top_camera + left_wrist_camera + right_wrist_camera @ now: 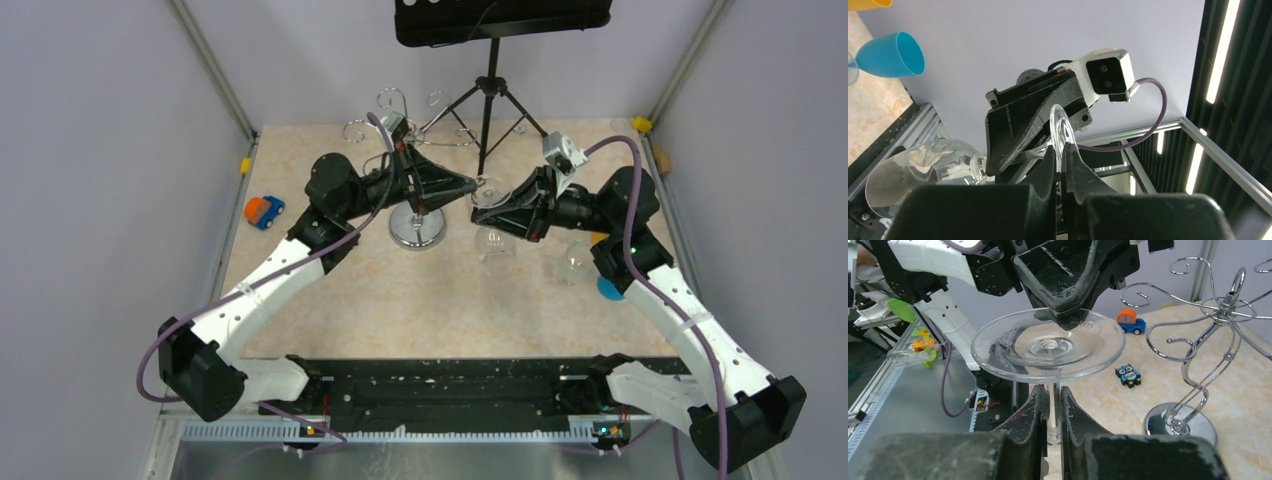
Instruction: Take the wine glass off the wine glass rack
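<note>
The clear wine glass (493,238) hangs upside down, foot up, to the right of the chrome wine glass rack (418,228) and apart from its hooks. My left gripper (474,184) is shut on the rim of the glass's foot (1060,125), its jaws (1060,152) pinching the edge. My right gripper (487,213) comes in from the right. Its jaws (1051,402) are closed on the thin stem (1050,415) just under the round foot (1048,345). The bowl (913,172) hangs below the right gripper's fingers (1018,130).
The rack's curled arms (1198,300) and domed base (1180,422) stand left of the glass. A black tripod (489,105) stands behind. Another glass (575,262) and a blue cup (607,288) sit under the right arm. A toy car (264,211) and an owl tile (1128,375) lie on the table.
</note>
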Controlling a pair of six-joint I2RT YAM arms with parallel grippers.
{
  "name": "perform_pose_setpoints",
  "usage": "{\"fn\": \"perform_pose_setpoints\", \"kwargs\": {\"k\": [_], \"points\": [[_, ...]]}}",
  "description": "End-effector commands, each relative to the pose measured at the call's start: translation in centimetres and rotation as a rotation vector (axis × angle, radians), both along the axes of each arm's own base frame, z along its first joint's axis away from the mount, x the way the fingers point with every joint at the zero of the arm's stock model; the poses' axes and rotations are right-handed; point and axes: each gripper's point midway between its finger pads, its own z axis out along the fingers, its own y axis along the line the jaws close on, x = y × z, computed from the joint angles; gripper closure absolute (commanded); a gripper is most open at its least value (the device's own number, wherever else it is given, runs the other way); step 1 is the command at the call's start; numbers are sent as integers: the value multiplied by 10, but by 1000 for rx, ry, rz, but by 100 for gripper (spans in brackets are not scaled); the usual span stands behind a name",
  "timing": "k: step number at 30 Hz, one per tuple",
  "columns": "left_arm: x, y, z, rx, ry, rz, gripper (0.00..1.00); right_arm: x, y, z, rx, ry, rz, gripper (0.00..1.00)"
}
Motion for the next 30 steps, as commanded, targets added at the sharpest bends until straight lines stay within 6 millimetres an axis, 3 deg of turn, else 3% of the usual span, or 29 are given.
{"fn": "perform_pose_setpoints", "kwargs": {"k": [1, 3, 4, 5, 8, 11, 17, 21, 24, 30], "points": [[-22, 10, 27, -64, -103, -19, 100, 0, 4, 31, 64, -72, -27, 100], [-22, 11, 29, -71, -111, -8, 100, 3, 2, 34, 89, -64, -57, 100], [-21, 12, 29, -71, -111, -3, 95, 5, 0, 36, 107, -58, -83, 100], [-20, 12, 29, -73, -118, 6, 78, 7, -2, 39, 124, -52, -111, 100], [-15, 13, 25, -60, -122, 44, 46, 16, -13, 50, 205, -27, -224, 100], [-11, 15, 14, -45, -113, 82, 33, 24, -31, 61, 304, 2, -352, 100], [-4, 24, -6, -44, -79, 170, 26, 38, -86, 85, 585, 96, -633, 100], [-6, 29, -11, -56, -96, 196, 23, 33, -119, 96, 855, 210, -679, 100], [-12, 25, -6, -56, -117, 163, 23, 25, -128, 106, 1001, 258, -608, 100], [-23, 10, -2, -81, -101, 102, 23, 24, -133, 113, 1132, 323, -520, 100]]}}
